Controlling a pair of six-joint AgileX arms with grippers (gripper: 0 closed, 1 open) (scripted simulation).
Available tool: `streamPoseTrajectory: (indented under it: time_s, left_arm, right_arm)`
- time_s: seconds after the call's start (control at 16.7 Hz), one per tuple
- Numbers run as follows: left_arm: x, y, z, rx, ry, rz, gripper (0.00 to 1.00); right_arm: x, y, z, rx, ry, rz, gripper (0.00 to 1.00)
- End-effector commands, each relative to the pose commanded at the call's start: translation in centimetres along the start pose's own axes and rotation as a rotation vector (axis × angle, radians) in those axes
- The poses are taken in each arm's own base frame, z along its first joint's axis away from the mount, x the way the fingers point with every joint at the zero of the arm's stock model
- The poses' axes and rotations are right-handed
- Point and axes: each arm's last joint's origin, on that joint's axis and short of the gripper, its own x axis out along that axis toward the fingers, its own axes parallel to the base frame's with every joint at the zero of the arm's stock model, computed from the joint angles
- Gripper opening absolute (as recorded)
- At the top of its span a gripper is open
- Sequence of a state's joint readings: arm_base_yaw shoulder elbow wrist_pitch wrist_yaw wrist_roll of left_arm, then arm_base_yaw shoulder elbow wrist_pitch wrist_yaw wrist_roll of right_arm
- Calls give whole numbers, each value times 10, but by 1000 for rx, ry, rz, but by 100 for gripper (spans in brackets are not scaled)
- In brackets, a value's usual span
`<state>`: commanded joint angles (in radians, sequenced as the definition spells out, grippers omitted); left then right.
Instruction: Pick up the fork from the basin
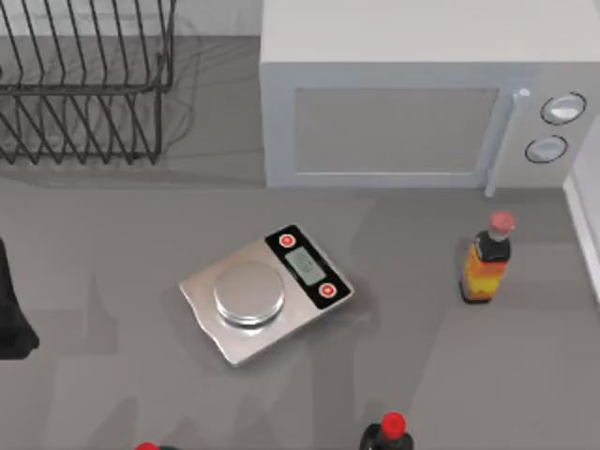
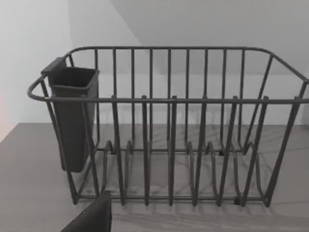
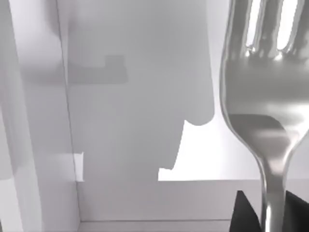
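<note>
Now fork [image 3: 263, 111] rises from right gripper [image 3: 273, 212] (over basin [image 3: 135, 96]).

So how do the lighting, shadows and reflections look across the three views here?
Top view: even light, soft shadows beside the scale and sauce bottle, faint wire shadows by the dish rack. Left wrist view: flat light, rack bars shadowing the counter. Right wrist view: the fork looms close with bright glare on its tines, held at the right tool; hard-edged shadows cross the pale basin.

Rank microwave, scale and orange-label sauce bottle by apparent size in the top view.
1. microwave, by far the largest.
2. scale.
3. orange-label sauce bottle, smallest; it stands upright, seen from above, so it looks short.
</note>
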<state>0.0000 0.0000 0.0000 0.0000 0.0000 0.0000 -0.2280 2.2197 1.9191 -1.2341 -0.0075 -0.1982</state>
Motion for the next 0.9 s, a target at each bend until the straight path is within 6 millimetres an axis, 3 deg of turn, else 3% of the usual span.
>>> streamPoseTrajectory:
  time_s: [0.24, 0.54, 0.72, 0.9]
  left_arm:
    - [0, 0, 0, 0, 0, 0, 100]
    - [0, 0, 0, 0, 0, 0, 100]
    - [0, 0, 0, 0, 0, 0, 100]
    - [0, 0, 0, 0, 0, 0, 100]
  right_arm:
    - [-40, 76, -38, 12, -1, 0, 0]
    - [-77, 168, -131, -1, 9, 3, 0]
    - [-81, 193, -181, -10, 29, -1, 0]
    - [-81, 199, -199, -9, 37, -3, 0]
